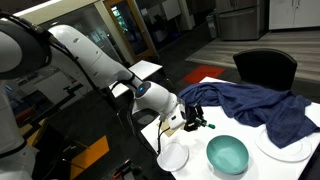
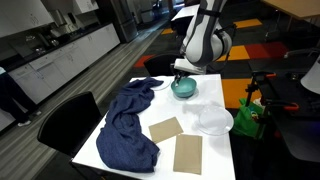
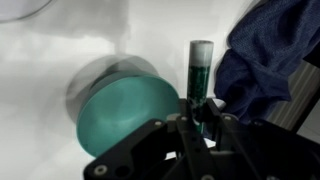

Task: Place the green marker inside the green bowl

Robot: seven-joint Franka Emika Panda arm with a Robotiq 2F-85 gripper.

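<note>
Hidden parts: in the wrist view the gripper (image 3: 203, 114) is dark and cut off by the lower edge. It hides the lower end of the green marker (image 3: 200, 70).
Unclear parts: the left side of the green bowl (image 3: 125, 112) is smeared by blur. In exterior view 2 the marker is too small to make out.
Gripper state: the fingers are pressed together on the marker's lower part, so the gap is only as wide as the marker.
Marker attitude: it points straight away from the gripper, lighter end outward.
Marker position: just beside the bowl's rim, between the bowl and the blue cloth (image 3: 265, 55). It is not inside the bowl.
Bowl: it stands on the white table (image 2: 222, 160).
Beyond: a small white dish (image 1: 172, 157) lies near the bowl, and a white plate (image 1: 283, 146) lies beside the cloth.
</note>
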